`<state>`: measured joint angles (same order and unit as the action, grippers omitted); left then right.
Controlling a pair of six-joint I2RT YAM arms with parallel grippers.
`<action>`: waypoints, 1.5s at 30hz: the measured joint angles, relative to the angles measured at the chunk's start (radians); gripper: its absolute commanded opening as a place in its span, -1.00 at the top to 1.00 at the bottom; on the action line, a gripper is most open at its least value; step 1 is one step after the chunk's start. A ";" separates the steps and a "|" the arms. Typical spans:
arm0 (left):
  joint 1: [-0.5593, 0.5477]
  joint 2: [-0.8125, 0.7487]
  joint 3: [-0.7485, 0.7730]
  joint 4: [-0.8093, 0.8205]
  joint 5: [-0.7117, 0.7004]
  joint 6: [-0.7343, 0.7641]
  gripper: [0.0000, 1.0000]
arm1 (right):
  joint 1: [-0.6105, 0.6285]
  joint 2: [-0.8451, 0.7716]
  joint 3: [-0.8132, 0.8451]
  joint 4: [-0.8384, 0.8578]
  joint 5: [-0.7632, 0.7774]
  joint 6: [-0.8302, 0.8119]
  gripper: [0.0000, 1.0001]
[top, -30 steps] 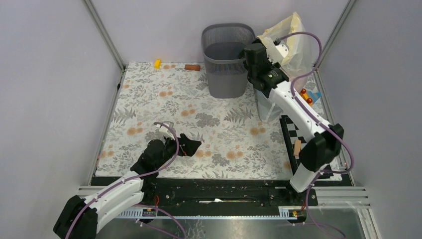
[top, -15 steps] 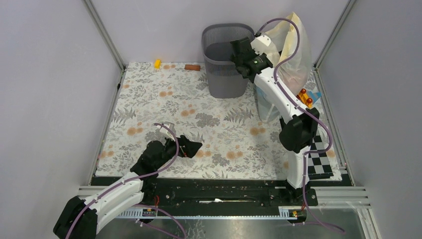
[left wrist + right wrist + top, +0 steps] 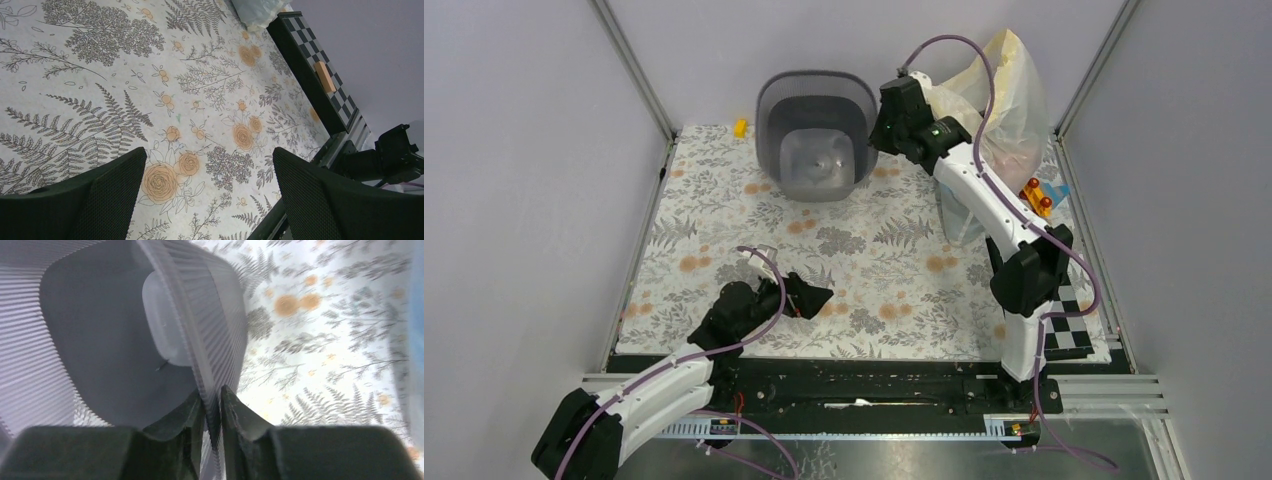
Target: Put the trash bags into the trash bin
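The trash bin (image 3: 813, 88), dark grey mesh, is tipped so its mouth faces up toward the top camera, at the back centre of the mat. My right gripper (image 3: 876, 133) is shut on its right wall just below the rim. In the right wrist view the jaws (image 3: 211, 402) pinch the ribbed wall of the bin (image 3: 100, 340). A crumpled translucent film bag (image 3: 959, 215) lies under the right arm. I cannot tell whether it is one of the trash bags. My left gripper (image 3: 809, 295) hangs open and empty over the front left of the mat (image 3: 210, 165).
A big clear bag with a cream-yellow band (image 3: 1009, 90) stands at the back right. Small red-orange items (image 3: 1036, 195) lie beside it. A checkered board (image 3: 1064, 310) with a wooden block (image 3: 325, 76) runs along the right edge. A yellow piece (image 3: 741, 127) lies at the back left.
My right gripper moved from beside the clear bag to the bin's rim and closed on it. The bin went from upright to tipped and shifted left. The left arm stayed still.
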<state>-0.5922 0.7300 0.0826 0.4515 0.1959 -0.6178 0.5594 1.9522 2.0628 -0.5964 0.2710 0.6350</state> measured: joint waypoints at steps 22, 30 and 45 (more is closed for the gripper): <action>0.000 -0.076 -0.010 0.023 0.063 -0.003 -0.97 | 0.053 0.116 0.345 -0.306 -0.278 -0.185 1.00; 0.000 -0.074 -0.011 0.040 0.101 -0.003 -0.97 | 0.053 0.105 0.327 -0.369 -0.352 -0.187 0.36; 0.000 -0.074 -0.012 0.044 0.106 -0.003 -0.97 | 0.053 -0.055 0.225 -0.251 -0.333 -0.258 -0.74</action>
<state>-0.5922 0.6563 0.0704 0.4953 0.3023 -0.6209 0.6125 1.8969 2.2875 -0.8478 -0.0620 0.3767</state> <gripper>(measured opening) 0.987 0.800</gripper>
